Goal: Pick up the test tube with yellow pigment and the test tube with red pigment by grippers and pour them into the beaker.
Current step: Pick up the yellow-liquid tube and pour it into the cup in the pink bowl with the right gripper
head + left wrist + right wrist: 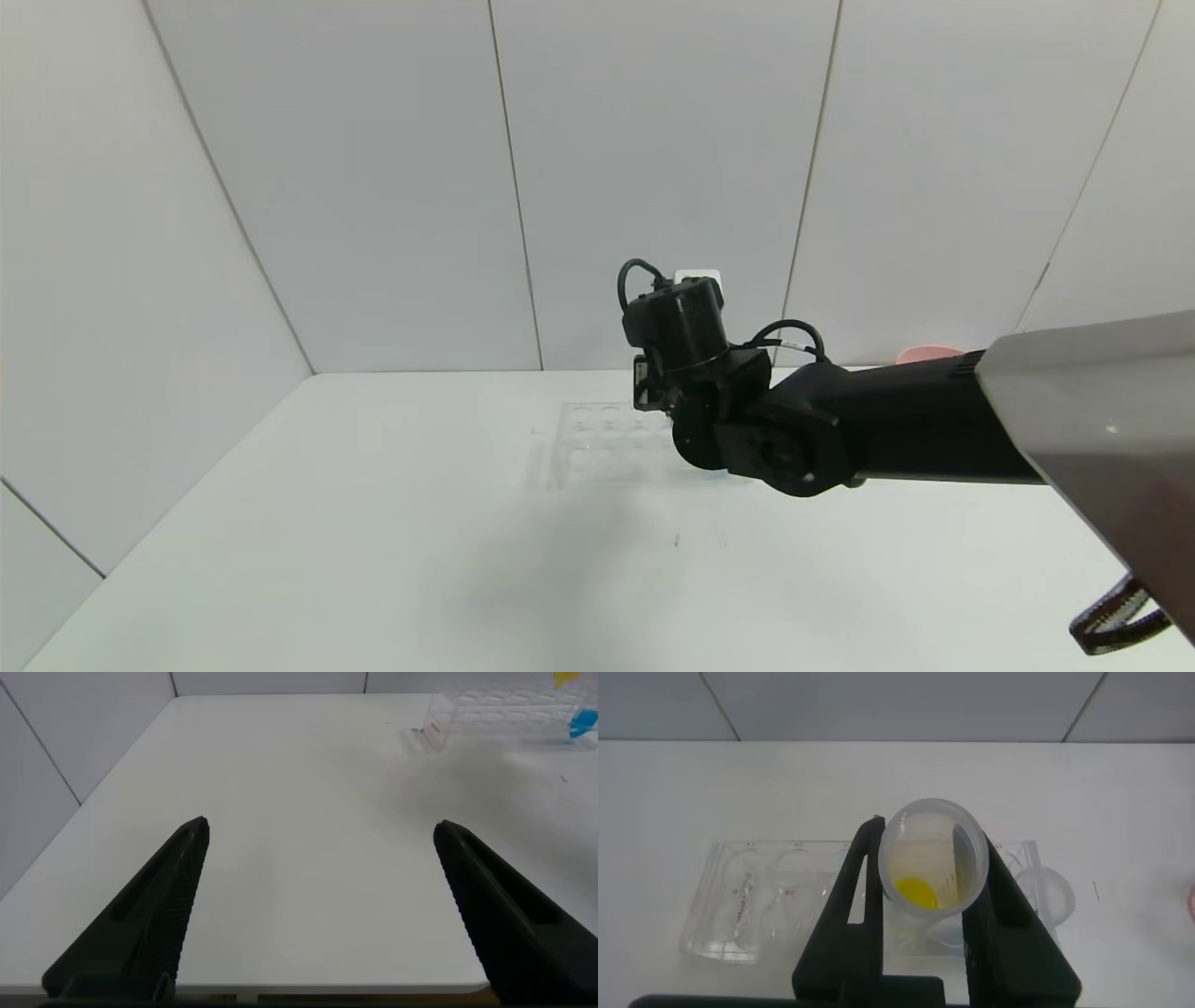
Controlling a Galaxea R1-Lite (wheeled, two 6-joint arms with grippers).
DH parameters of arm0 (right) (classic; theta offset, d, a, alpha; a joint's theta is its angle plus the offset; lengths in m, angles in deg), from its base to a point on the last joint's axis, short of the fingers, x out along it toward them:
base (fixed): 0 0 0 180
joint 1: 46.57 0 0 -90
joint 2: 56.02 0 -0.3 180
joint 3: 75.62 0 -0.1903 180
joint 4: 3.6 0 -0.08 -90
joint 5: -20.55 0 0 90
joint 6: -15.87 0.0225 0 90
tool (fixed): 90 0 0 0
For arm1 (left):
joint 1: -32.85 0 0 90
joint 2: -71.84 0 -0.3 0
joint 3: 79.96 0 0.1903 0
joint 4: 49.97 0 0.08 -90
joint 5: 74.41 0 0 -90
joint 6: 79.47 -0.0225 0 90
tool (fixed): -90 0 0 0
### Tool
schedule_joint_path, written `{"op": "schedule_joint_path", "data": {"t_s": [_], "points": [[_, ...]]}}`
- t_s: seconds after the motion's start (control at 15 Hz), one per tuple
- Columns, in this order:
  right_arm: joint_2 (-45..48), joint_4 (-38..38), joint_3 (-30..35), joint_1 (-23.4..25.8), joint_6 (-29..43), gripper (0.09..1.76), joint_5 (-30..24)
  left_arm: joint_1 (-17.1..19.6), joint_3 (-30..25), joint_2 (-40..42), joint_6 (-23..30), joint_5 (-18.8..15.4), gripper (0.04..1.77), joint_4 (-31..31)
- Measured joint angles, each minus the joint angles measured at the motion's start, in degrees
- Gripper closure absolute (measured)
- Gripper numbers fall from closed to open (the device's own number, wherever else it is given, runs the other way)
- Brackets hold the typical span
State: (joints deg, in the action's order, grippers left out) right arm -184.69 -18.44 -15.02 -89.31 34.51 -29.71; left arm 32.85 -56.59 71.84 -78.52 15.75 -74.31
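Observation:
My right gripper (932,838) is shut on the test tube with yellow pigment (932,859), seen from its open mouth, with yellow liquid at its bottom. It holds the tube over a clear tube rack (747,905). In the head view the right gripper (653,392) hangs above the rack (607,443) at the table's middle back. My left gripper (320,831) is open and empty above bare table near its front edge; it does not show in the head view. The test tube with red pigment and the beaker are out of view.
A clear tube mouth (1046,894) stands in the rack beside the held tube. A tube with blue liquid (583,723) shows at the rack's end in the left wrist view. A pink bowl (929,355) sits behind the right arm. Grey walls enclose the white table (373,523).

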Motion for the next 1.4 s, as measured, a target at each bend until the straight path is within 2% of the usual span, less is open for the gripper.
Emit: {"op": "schedule_joint_path", "data": {"t_s": [0.33,0.6,0.93,1.4], "points": [[4.56,-0.33,3.17,-0.56,-0.55,1.31,-0.3,0.0,0.0,0.0,0.0,-0.02,0.09,0.0],[9.96,-0.39,10.47,-0.95,-2.17,1.31,-3.27,0.0,0.0,0.0,0.0,0.0,0.09,0.0],[21.07,-0.35,22.58,1.04,-6.44,1.31,-14.76,0.0,0.0,0.0,-0.02,0.0,0.09,0.0],[34.62,-0.68,33.85,14.32,-15.85,1.31,-33.29,0.0,0.0,0.0,0.0,0.0,0.09,0.02]]}}
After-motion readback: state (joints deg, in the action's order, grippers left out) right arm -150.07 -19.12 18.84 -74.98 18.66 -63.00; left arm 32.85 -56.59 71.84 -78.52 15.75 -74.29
